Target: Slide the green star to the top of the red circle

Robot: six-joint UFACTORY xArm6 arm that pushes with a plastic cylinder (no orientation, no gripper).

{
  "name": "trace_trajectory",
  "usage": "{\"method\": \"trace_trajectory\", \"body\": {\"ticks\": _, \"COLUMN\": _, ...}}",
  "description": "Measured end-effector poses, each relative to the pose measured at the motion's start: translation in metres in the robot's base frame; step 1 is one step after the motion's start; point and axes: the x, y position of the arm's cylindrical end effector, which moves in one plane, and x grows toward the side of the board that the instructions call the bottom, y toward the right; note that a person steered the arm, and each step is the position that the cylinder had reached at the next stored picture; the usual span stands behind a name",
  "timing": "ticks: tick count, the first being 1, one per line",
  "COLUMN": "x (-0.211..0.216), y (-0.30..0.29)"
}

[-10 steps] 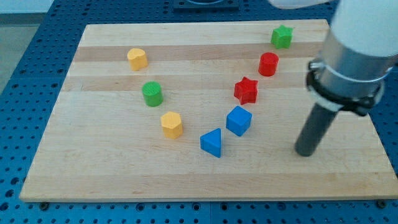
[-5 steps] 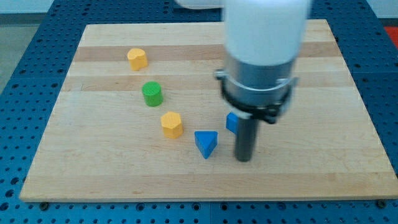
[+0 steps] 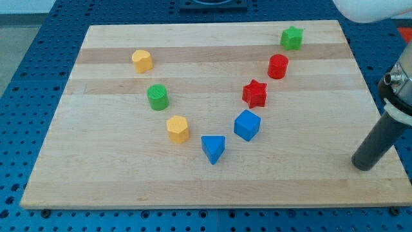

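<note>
The green star (image 3: 291,37) sits near the view's top right corner of the wooden board (image 3: 129,180). The red circle (image 3: 277,66) lies just below it and slightly to the view's left, a small gap between them. My tip (image 3: 364,165) rests on the board at the view's lower right, far below and to the right of both blocks, touching no block.
A red star (image 3: 255,93), a blue cube (image 3: 246,124) and a blue triangle (image 3: 213,149) run down to the left of the red circle. A yellow hexagon (image 3: 177,129), a green circle (image 3: 158,97) and another yellow block (image 3: 142,61) lie on the left.
My tip swept left to beside the blue cube, then back to the view's far right. The blue triangle has shifted a little left and turned.
</note>
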Motion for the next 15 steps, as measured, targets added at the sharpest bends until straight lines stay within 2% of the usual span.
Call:
{"method": "trace_trajectory", "body": {"ticks": 4, "x": 0.0, "y": 0.01}}
{"method": "trace_trajectory", "body": {"ticks": 5, "x": 0.014, "y": 0.008}}
{"method": "trace_trajectory", "body": {"ticks": 6, "x": 0.054, "y": -0.021}}
{"method": "trace_trajectory", "body": {"ticks": 7, "x": 0.054, "y": -0.031}}
{"method": "trace_trajectory", "body": {"ticks": 8, "x": 0.054, "y": -0.095}}
{"method": "trace_trajectory", "body": {"ticks": 9, "x": 0.0, "y": -0.139}}
{"method": "trace_trajectory", "body": {"ticks": 10, "x": 0.05, "y": -0.174}}
{"method": "trace_trajectory", "body": {"ticks": 11, "x": 0.054, "y": -0.187}}
{"method": "trace_trajectory", "body": {"ticks": 12, "x": 0.03, "y": -0.298}}
{"method": "trace_trajectory", "body": {"ticks": 13, "x": -0.029, "y": -0.392}}
{"method": "trace_trajectory", "body": {"ticks": 15, "x": -0.108, "y": -0.396}}
